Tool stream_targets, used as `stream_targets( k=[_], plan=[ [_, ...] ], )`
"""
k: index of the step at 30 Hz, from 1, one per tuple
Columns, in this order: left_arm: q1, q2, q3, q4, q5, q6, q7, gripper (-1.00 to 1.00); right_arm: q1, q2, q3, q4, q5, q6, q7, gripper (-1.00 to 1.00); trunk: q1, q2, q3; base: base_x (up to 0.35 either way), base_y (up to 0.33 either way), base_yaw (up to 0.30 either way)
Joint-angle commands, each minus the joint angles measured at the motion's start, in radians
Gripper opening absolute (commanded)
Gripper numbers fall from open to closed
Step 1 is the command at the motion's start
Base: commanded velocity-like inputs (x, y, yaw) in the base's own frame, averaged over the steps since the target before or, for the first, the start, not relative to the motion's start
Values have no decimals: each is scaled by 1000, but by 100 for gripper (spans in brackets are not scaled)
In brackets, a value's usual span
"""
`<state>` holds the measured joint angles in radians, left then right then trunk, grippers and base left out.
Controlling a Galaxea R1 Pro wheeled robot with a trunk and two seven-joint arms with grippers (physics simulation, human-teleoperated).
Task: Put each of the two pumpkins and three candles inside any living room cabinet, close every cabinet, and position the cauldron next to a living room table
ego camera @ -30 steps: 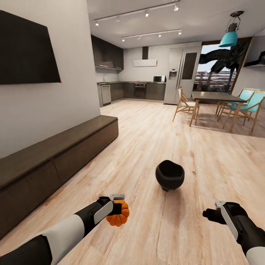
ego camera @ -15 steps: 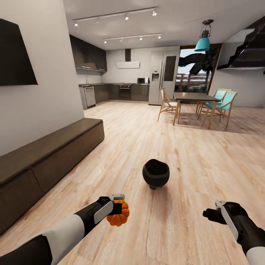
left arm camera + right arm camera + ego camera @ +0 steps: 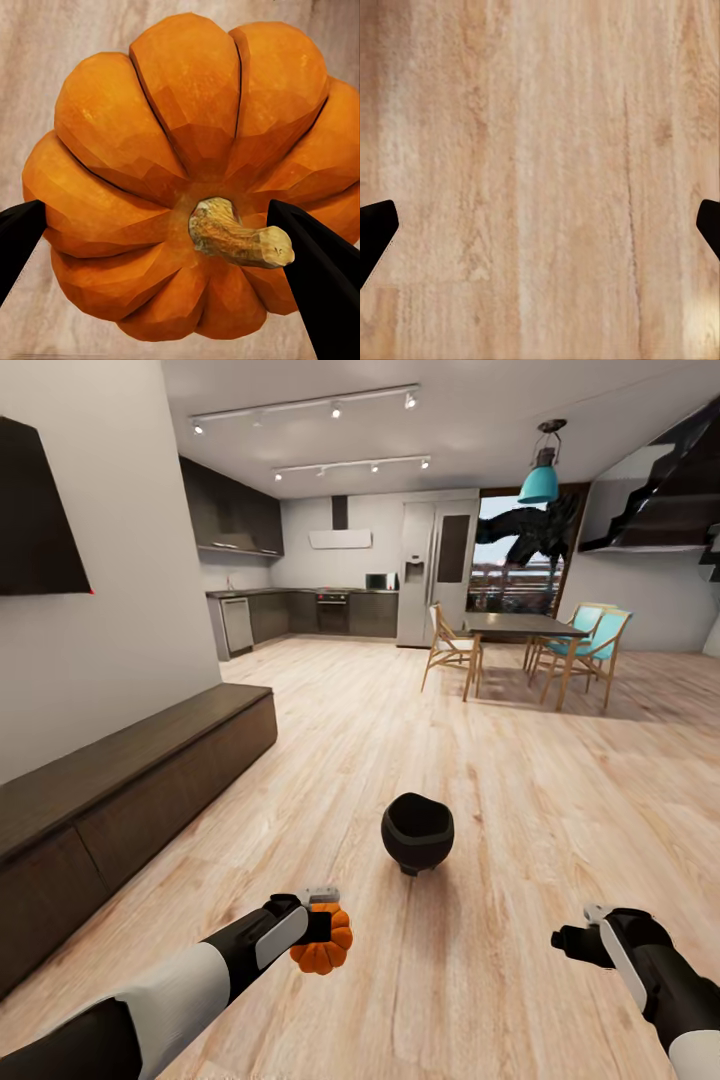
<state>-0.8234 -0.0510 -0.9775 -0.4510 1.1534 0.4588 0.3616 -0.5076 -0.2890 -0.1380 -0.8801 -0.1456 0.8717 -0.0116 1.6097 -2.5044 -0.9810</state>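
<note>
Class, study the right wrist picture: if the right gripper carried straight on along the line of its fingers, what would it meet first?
Most likely the bare wood plank floor. The right gripper is open and empty, with nothing between its fingertips and the planks. How far off the floor lies cannot be judged.

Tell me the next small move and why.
Probably turn the base left toward the cabinet. The left gripper already holds a pumpkin between its jaws, the right gripper is open over bare floor, and the cabinet's drawers look closed, so it must be faced and opened first.
</note>
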Motion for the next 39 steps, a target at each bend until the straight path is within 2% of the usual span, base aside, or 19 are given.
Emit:
stream_targets(
  k=[1, 18, 31, 39],
  plan=[
    [-2, 1, -6, -2, 9, 0, 8, -100, 0, -1, -2, -3, -5, 4, -1, 100, 0, -1, -2, 0, 0, 249],
    [-2, 0, -4, -5, 9, 0, 9, -100, 0, 2, 2, -5, -5, 4, -2, 100, 0, -1, -15, 0, 0, 259],
    [-2, 6, 9, -7, 17, -20, -9, -100, 0, 2, 5, 1, -5, 4, -4, 100, 0, -1, -26, 0, 0, 261],
    [-2, 5, 8, -8, 20, -56, -12, -100, 0, 3, 6, 0, -5, 4, -3, 100, 0, -1, -32, 0, 0, 261]
  ],
)
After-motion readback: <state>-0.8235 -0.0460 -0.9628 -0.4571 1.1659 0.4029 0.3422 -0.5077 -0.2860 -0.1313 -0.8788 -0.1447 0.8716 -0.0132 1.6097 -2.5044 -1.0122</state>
